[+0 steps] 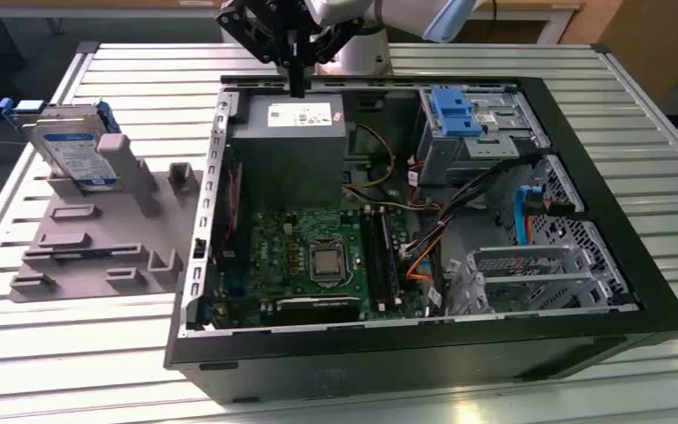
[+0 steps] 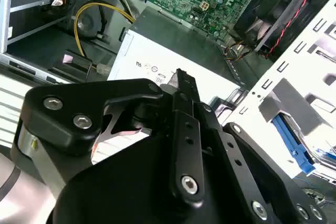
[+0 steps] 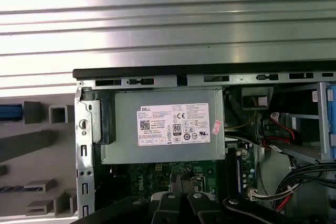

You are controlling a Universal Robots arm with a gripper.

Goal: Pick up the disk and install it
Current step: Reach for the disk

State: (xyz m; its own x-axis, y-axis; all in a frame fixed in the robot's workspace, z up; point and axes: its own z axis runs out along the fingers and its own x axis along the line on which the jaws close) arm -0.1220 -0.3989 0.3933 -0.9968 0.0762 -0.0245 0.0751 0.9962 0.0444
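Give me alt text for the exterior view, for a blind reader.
The gripper hangs shut and empty above the grey power supply in an open computer case on a slatted metal table. The disk leans on a grey fixture outside the case, at the exterior view's left.

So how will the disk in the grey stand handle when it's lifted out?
Probably rigid: the disk looks like a flat metal slab. Likely dense for its size. Leaning in the grey stand, it may tip if nudged.
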